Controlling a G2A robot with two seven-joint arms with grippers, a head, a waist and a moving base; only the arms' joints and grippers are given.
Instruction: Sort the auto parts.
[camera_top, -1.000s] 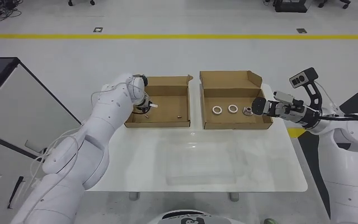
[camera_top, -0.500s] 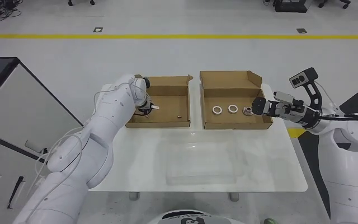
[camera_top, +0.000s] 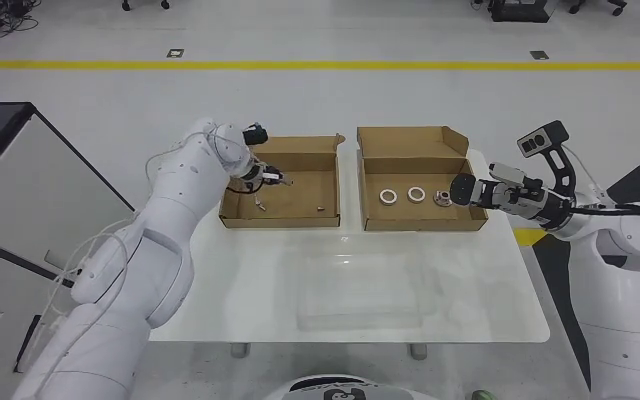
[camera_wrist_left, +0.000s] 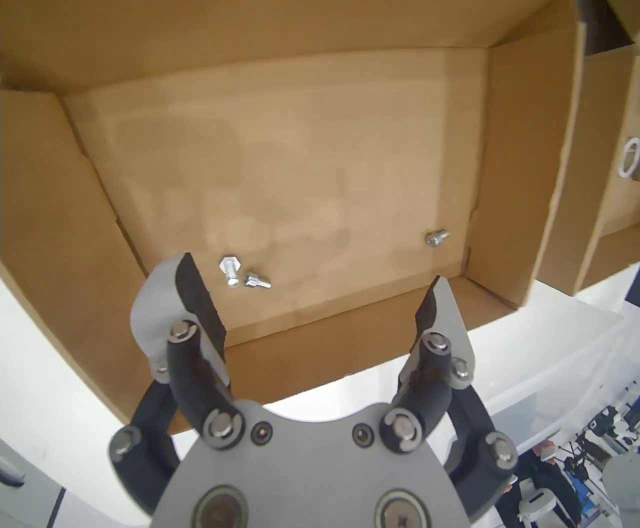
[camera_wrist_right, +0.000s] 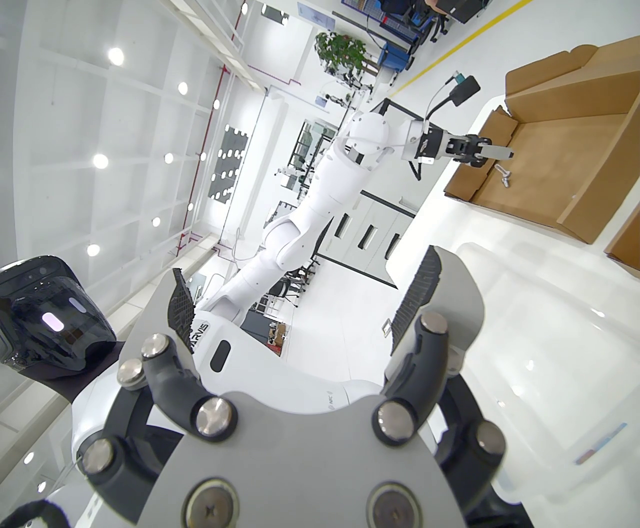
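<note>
Colour reference:

- Left box (camera_top: 300, 190) and right box (camera_top: 415, 165): plain brown cardboard, unprinted inside.
- Hex bolt (camera_wrist_left: 229, 269), short bolt (camera_wrist_left: 257, 281) and far bolt (camera_wrist_left: 436, 237): bright silver metal.
- First ring (camera_top: 389, 196) and second ring (camera_top: 416, 194): white. The third part (camera_top: 441, 196) beside them is darker, brownish.
- Bench (camera_top: 250, 270): glossy white.
- Bin (camera_top: 358, 326): clear, colourless plastic.
- Left claw (camera_wrist_left: 312, 270): silver-grey fingers, black links, black pads (camera_wrist_left: 200, 295).
- Right claw (camera_wrist_right: 306, 270): same silver-grey and black; pads (camera_wrist_right: 415, 295) show a fine ribbed pattern.
- Floor (camera_top: 320, 100): pale grey, crossed by one yellow stripe (camera_top: 320, 65).
</note>
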